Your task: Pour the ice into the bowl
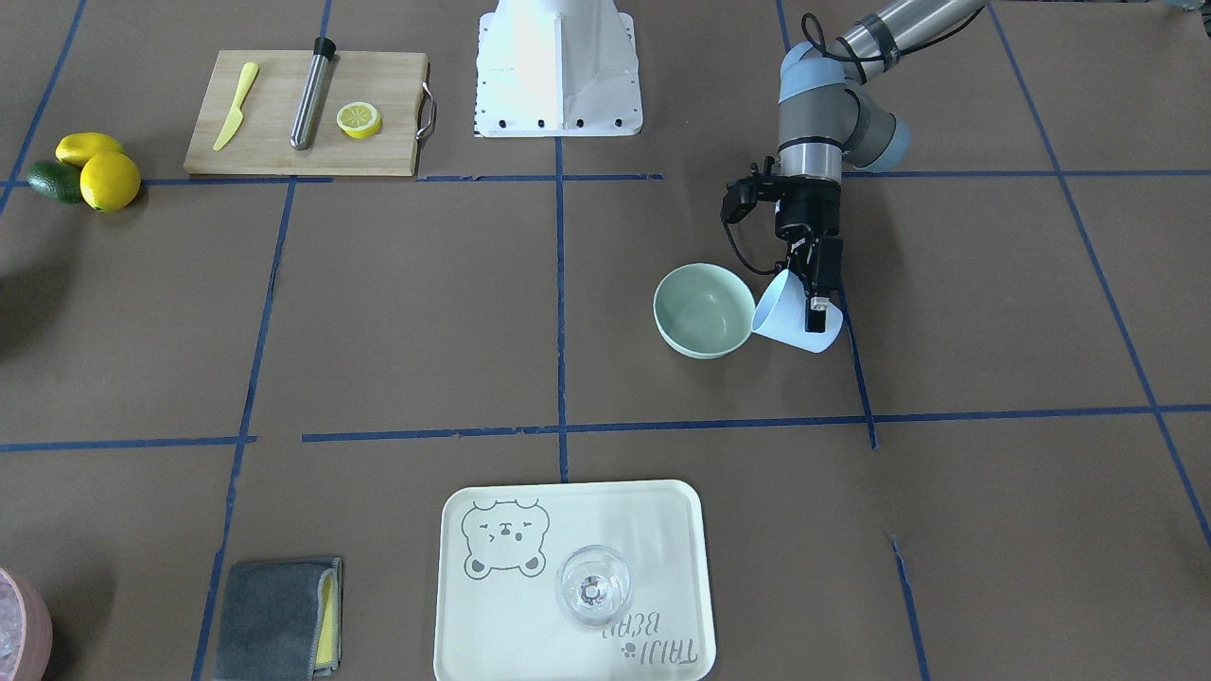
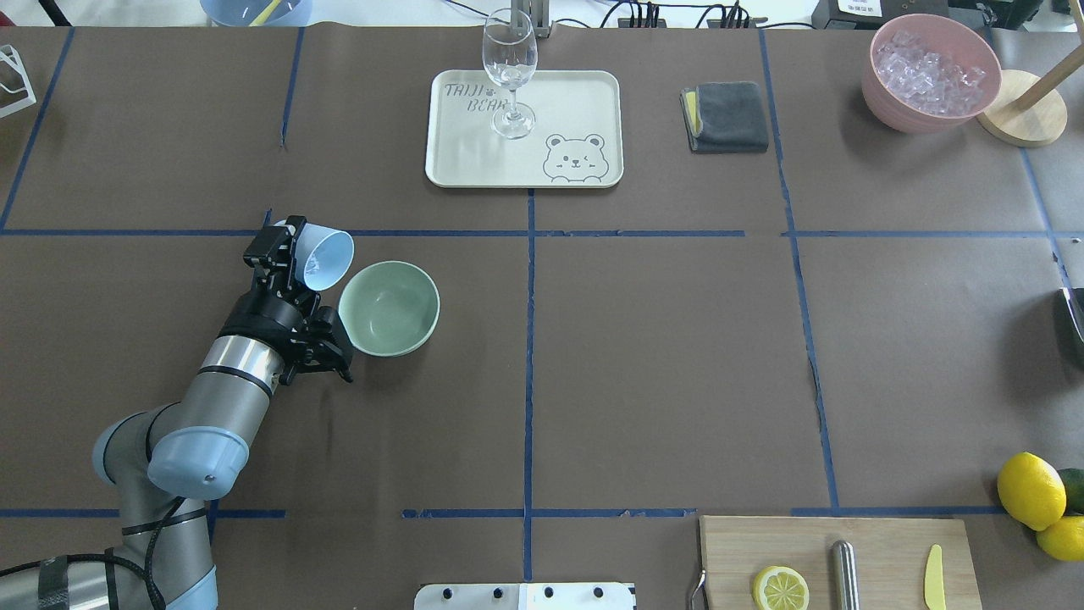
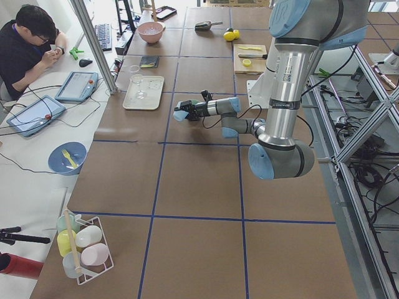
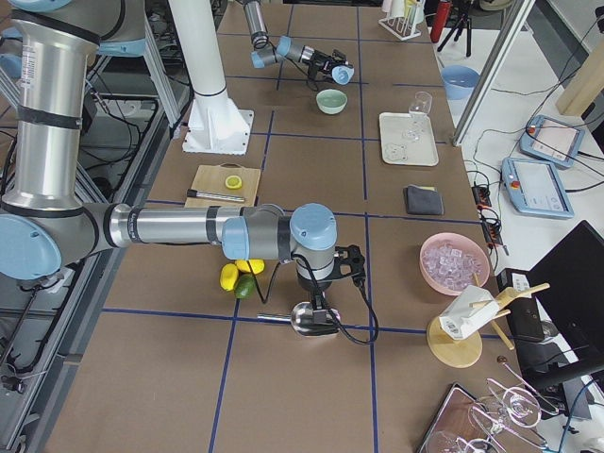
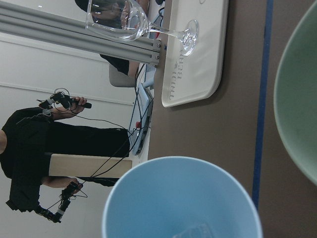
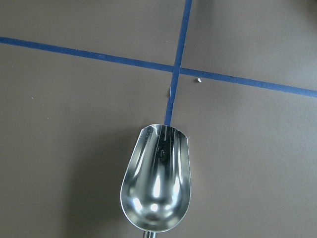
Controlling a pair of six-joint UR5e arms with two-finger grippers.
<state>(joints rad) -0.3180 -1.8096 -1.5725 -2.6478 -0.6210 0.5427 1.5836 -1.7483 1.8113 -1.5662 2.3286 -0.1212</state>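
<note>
Mint-green and matte, the round bowl [image 2: 389, 307] stands upright on the brown paper-covered surface [image 2: 677, 356], and I place everything else from it. My left tool [image 2: 292, 254] is clamped around the body of a pale blue plastic cup [image 2: 329, 254]. The cup is tipped onto its side, with its mouth turned toward the bowl and its rim just beside the bowl's rim; I cannot tell whether the two touch. In my left wrist view a small clear cube of ice [image 5: 195, 232] lies inside the cup, low against its wall.

Beyond the bowl, on the side away from my base, a cream rectangular tray with a bear drawing [image 2: 593, 102] carries an upright clear wine glass [image 2: 510, 68]. Well apart from the bowl, toward my right end of the surface, my right tool [image 4: 318, 304] hangs over a shiny metal scoop [image 6: 156, 191]. The scoop is hollow side up, near a crossing of blue tape lines [image 6: 174, 69]. No view shows this tool's fingers clearly, so I cannot tell whether they are apart or together. A pink round container [image 2: 881, 93] heaped with clear cubes also sits far from the bowl.
</note>
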